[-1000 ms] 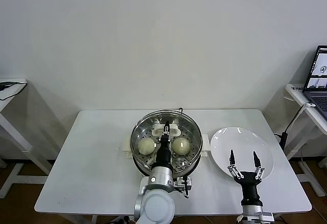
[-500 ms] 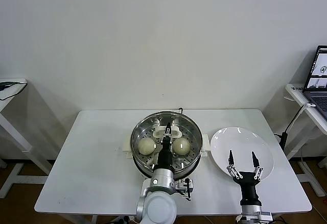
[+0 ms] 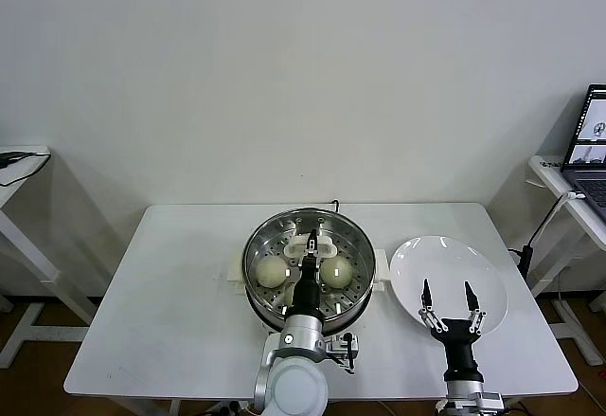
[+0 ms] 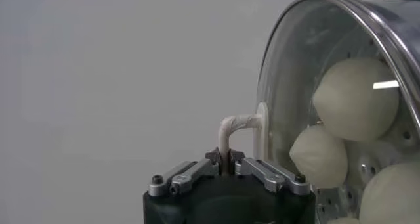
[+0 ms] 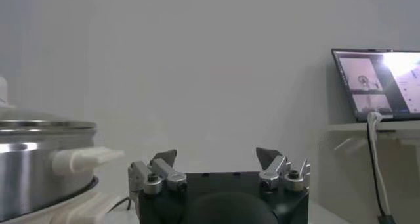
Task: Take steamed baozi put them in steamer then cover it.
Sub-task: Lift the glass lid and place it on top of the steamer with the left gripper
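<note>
The steamer point(image 3: 353, 304) stands mid-table, with the glass cover point(image 3: 284, 231) lying across its mouth. My left gripper point(image 3: 310, 245) is shut on the cover's whitish handle point(image 4: 228, 130), above the pot's centre. Through the glass two steamed baozi point(image 3: 272, 269) point(image 3: 335, 269) show in the head view. In the left wrist view three of the steamed baozi point(image 4: 355, 98) point(image 4: 319, 156) point(image 4: 388, 194) show behind the cover point(image 4: 295, 67). My right gripper point(image 3: 445, 295) hangs open and empty over the near edge of the white plate point(image 3: 473, 260). It appears as the right gripper point(image 5: 216, 158) in its own wrist view.
The white table point(image 3: 170, 293) has bare surface left of the pot. The steamer's side handle point(image 5: 85, 158) points toward the right gripper. A laptop point(image 3: 592, 136) sits on a side desk at the far right, and another desk edge point(image 3: 19, 160) at the far left.
My left arm has shifted slightly to the right, still gripping the cover's handle. The right gripper has drifted a little toward me, still open.
</note>
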Controlling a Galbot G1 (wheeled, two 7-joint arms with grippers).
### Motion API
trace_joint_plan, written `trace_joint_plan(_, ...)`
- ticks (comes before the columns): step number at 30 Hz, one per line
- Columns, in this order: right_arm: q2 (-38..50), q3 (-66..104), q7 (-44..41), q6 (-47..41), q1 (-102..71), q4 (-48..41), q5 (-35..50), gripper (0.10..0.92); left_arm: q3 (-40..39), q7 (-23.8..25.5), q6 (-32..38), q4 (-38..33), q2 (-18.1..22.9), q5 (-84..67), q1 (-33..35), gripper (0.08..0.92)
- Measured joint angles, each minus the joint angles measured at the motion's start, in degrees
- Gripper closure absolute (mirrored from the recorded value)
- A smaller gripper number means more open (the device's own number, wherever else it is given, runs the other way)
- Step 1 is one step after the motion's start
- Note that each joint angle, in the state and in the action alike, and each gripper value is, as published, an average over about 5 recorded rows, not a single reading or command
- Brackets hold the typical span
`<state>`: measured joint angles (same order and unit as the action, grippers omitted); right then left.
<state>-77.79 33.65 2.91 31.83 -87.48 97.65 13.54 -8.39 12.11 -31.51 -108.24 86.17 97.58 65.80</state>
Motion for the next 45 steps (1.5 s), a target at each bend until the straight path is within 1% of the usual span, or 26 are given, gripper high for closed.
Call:
trace_joint_plan(16,0.24,-0.02,-0.06,0.04,-0.1,0.17,-0.02,0.203,1.08,-0.57,1.52,0.64,-0.01,0.09,0.63,0.812)
trace_joint_plan(19,0.29,-0.11,-0.07,0.08,0.05,0.12,-0.03,0.203,1.23,-0.77,1.91,0.36,-0.29,-0.05,1.02,0.781)
trace_joint_plan(24,0.29,-0.36,-0.09,0.13,0.48,-0.33,-0.1,0.203,1.11,-1.1,2.28,-0.83,-1.29,-0.51,1.94,0.643)
trace_joint_plan(31,0.48,-0.49,-0.16,0.39,1.06,-1.1,-0.12,0.203,1.05,-2.16,2.96,-4.36,-3.57,-1.53,4.35,0.444)
trace_joint_plan(35,0.64,-0.59,-0.23,0.65,1.39,-1.6,-0.19,0.203,1.82,-3.55,3.75,-6.8,-4.77,-2.24,6.47,0.331)
trace_joint_plan(39,0.77,-0.65,-0.28,0.86,1.59,-2.0,-0.2,0.203,3.08,-5.96,4.88,-9.97,-5.72,-3.79,9.0,0.22)
trace_joint_plan(42,0.96,-0.63,-0.3,0.93,1.71,-2.12,-0.16,0.203,4.51,-8.72,6.14,-12.92,-6.45,-6.2,11.38,0.184)
trace_joint_plan(45,1.15,-0.54,-0.28,0.85,1.83,-2.09,-0.1,0.203,6.68,-12.36,8.24,-16.08,-6.91,-10.34,14.07,0.178)
